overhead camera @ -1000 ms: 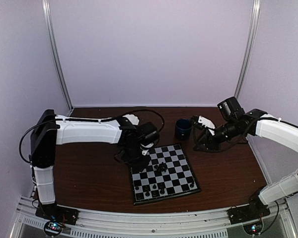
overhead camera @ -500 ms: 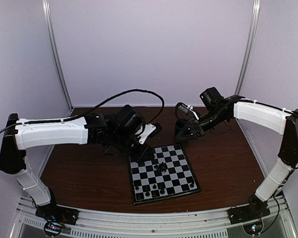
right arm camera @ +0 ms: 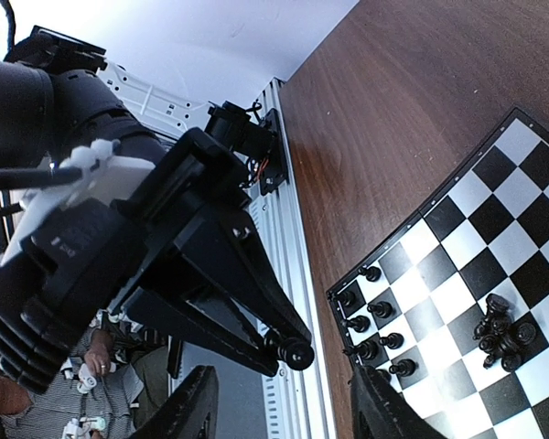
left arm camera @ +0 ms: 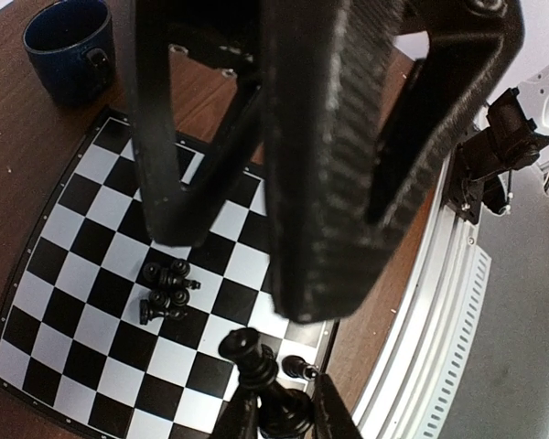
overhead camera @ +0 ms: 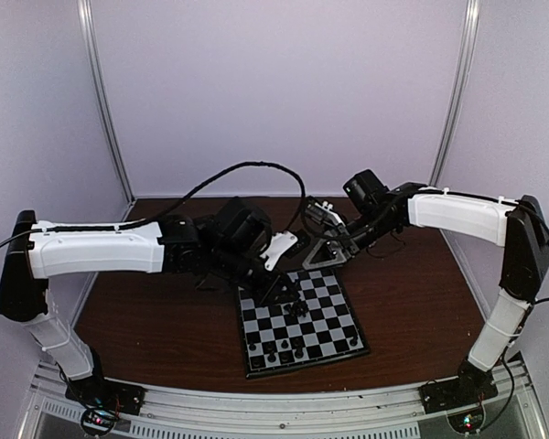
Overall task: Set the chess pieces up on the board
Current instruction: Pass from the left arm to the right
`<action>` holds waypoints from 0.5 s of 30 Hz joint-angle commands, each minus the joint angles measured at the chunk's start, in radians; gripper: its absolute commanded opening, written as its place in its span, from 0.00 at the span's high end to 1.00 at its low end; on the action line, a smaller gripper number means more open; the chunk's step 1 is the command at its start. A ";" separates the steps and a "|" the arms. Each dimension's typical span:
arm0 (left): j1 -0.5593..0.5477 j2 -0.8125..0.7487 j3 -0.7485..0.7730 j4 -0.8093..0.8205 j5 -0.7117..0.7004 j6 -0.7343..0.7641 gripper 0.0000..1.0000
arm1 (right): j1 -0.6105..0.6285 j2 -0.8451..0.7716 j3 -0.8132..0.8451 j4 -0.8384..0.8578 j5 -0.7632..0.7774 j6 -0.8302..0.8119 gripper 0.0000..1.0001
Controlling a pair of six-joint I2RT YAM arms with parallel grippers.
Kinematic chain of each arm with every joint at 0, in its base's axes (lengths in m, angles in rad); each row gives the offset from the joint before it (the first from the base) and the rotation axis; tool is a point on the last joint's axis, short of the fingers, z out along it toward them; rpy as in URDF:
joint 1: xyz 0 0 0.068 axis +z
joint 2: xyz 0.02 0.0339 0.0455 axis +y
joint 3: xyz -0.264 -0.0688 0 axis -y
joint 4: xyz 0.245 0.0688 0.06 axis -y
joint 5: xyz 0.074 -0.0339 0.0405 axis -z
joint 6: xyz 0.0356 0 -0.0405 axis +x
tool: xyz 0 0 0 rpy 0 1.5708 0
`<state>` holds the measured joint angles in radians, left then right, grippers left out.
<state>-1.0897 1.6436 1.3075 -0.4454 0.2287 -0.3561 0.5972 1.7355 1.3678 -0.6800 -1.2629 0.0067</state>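
The board (overhead camera: 334, 315) lies front and centre on the brown table. Black chess pieces stand in a row (overhead camera: 284, 347) along its near edge, and a small heap (overhead camera: 297, 309) lies mid-board. My left gripper (overhead camera: 282, 291) hovers over the board's far-left corner, shut on one tall black chess piece (left arm camera: 256, 366) between its fingertips (left arm camera: 334, 416). My right gripper (overhead camera: 322, 251) hangs open over the board's far edge, close to the left gripper. In the right wrist view its fingers (right arm camera: 188, 407) stand wide apart, empty, with the held piece (right arm camera: 293, 350) in front of them.
A dark blue mug (left arm camera: 69, 46) stands just beyond the board's far corner, hidden behind the right gripper in the top view. The right gripper's black fingers (left arm camera: 348, 155) fill much of the left wrist view. The table's metal front rail (right arm camera: 293, 229) runs near the board.
The right arm swung left from beside the mug to the board's far edge, jaws widening. The left arm stretched out and carried its piece rightward over the board's far-left corner.
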 commanded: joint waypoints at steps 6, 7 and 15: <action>-0.008 -0.055 -0.029 0.094 0.031 0.023 0.88 | 0.021 0.007 -0.011 0.100 -0.045 0.101 0.47; -0.009 -0.057 -0.030 0.099 0.030 0.023 0.88 | 0.025 0.011 -0.010 0.100 -0.043 0.103 0.47; -0.012 -0.070 -0.031 0.101 0.017 0.028 0.88 | 0.056 0.019 -0.019 0.089 -0.036 0.084 0.50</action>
<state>-1.0939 1.6039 1.2823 -0.3927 0.2428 -0.3523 0.6380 1.7447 1.3621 -0.6060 -1.2835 0.0906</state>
